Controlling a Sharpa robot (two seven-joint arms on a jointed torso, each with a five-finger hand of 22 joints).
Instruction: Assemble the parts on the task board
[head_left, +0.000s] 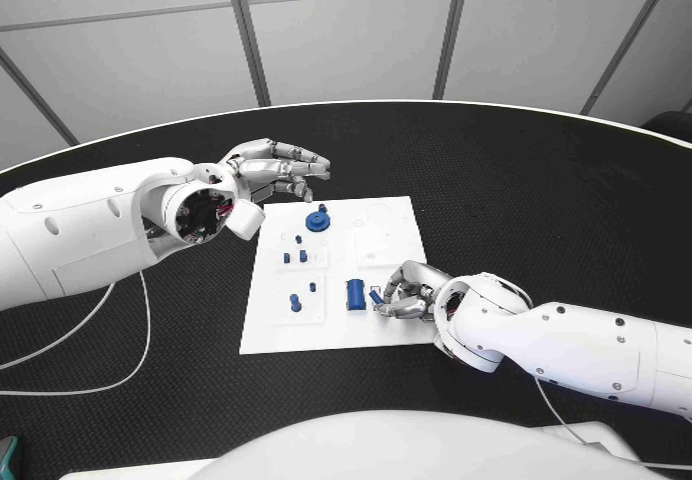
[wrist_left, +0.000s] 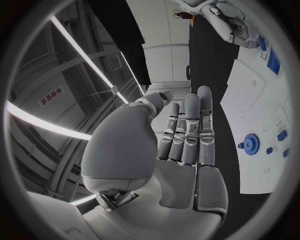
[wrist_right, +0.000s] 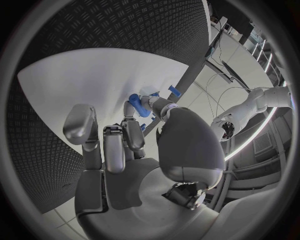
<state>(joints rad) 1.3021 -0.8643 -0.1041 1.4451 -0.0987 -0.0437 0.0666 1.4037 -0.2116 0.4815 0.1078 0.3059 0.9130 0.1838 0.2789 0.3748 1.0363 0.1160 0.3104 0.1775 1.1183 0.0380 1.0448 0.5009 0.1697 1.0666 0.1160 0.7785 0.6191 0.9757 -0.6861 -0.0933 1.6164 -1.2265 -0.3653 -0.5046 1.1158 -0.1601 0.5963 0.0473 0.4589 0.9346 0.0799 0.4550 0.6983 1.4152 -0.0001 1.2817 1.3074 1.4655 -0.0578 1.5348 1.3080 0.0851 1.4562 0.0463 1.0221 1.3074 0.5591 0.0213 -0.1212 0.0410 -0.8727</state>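
Right hand (head_left: 408, 293) pinching half-hidden blue part (wrist_right: 139, 105), left hand (head_left: 274, 168) empty, fingers loosely apart

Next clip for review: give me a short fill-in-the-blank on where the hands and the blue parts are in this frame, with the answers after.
1. The task board is a flat plate coloured ____.
2. The blue gear stands on the board nearest the robot's ____ hand.
3. The right hand has its fingers down at a small part of ____ colour on the board.
4. The left hand holds ____, its fingers apart above the table's black surface.

Missing words: white; left; blue; nothing
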